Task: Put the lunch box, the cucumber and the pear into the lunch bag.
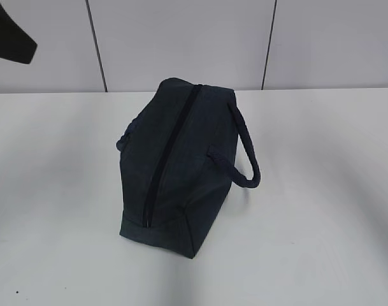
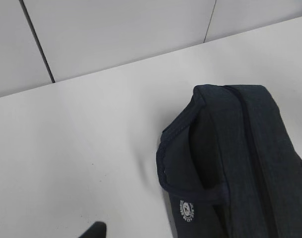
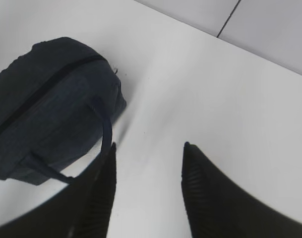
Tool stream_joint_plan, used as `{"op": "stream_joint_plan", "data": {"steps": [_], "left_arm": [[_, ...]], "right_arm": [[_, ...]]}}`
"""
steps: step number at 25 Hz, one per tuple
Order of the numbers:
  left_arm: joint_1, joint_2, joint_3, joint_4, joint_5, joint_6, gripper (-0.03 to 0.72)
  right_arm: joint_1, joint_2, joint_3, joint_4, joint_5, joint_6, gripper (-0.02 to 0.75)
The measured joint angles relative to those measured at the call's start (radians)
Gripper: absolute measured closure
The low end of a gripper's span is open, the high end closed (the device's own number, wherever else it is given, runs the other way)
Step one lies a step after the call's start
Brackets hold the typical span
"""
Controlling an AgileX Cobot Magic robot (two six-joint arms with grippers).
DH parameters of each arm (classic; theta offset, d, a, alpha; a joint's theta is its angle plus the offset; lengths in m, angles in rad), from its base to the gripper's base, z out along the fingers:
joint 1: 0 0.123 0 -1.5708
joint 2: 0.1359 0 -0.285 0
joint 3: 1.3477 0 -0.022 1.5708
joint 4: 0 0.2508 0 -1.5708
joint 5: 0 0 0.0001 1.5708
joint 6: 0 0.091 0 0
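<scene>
The dark navy lunch bag (image 1: 181,172) stands in the middle of the white table, its black zipper (image 1: 171,153) running shut along the top. It also shows in the left wrist view as the lunch bag (image 2: 240,163) and in the right wrist view as the lunch bag (image 3: 46,99). My right gripper (image 3: 150,146) hovers open over bare table just right of the bag's loop handle (image 3: 106,129), with nothing between its fingers. Of my left gripper only one dark fingertip (image 2: 93,231) shows, left of the bag, holding nothing. The lunch box, the cucumber and the pear are out of view.
A white table (image 1: 321,210) meets a pale panelled wall (image 1: 181,38) behind the bag. A dark part of an arm (image 1: 9,32) hangs at the exterior view's top left. A loop handle (image 1: 244,153) sticks out on the bag's right side.
</scene>
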Motion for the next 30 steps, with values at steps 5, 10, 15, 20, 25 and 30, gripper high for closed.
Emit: {"op": "stream_joint_plan", "data": {"steps": [5,10,15,20,25,30], "left_arm": [[0.000,-0.096,0.000,0.001,0.058,-0.018,0.298],[0.000,-0.194,0.030,0.002,0.130,-0.020,0.298],[0.000,-0.353,0.140,0.002,0.175,-0.040,0.298],[0.000,-0.550,0.268,-0.001,0.240,-0.065,0.298],[0.000,-0.750,0.395,-0.002,0.299,-0.071,0.298],[0.000,-0.933,0.488,0.002,0.317,-0.072,0.298]], "right_arm": [[0.000,-0.232,0.200,-0.002,0.002,0.013,0.390],[0.000,-0.463,0.397,-0.004,0.004,0.027,0.391],[0.000,-0.703,0.578,-0.004,0.006,0.031,0.392],[0.000,-0.939,0.740,-0.004,0.010,0.042,0.392],[0.003,-1.145,0.893,-0.004,0.014,0.042,0.392],[0.003,-1.282,1.038,0.003,0.015,0.042,0.393]]}}
